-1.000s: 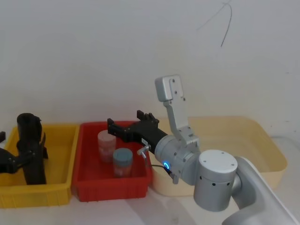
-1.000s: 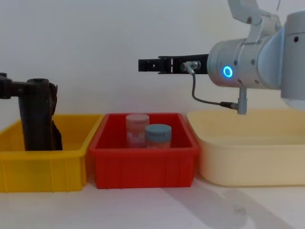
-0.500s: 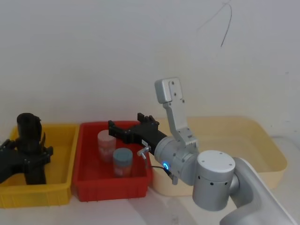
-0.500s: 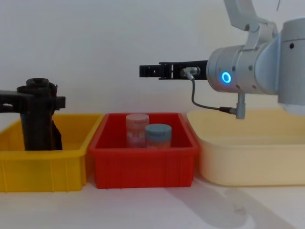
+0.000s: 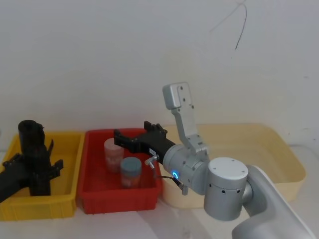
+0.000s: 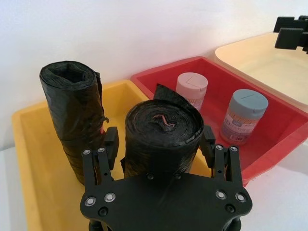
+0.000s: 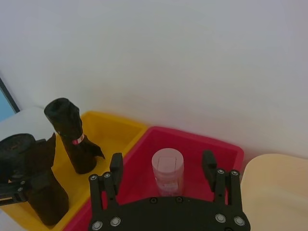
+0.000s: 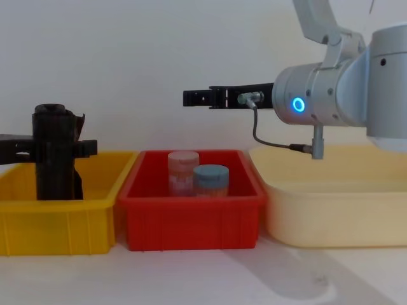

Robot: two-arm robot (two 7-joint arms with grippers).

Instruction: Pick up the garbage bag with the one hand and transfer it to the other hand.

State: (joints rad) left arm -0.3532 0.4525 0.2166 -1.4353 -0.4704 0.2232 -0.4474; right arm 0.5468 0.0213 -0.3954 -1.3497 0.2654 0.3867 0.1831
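We found the left end effector [image 6: 160, 140] open astride the upright garbage bag [image 6: 162, 126] in the yellow tray [image 6: 29, 144]; left wrist view revealed a second roll [image 6: 72, 115] beside it. Our right end effector [image 7: 162, 166] hung open, clear above the red tray [image 7: 214, 147]

Black garbage bag [image 6: 163, 139]; yellow bin [image 8: 57, 229]; red bin [image 8: 191, 222] (cream tub [image 8: 331, 216]).

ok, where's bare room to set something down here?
Cream tub: visible floor bare, best spot. Table strip before the bins: bare. Red bin: pink jar and blue jar mid-bin, slim margins, right end effector above. Yellow bin: crowded, garbage bag and second roll, left end effector open around the bag.
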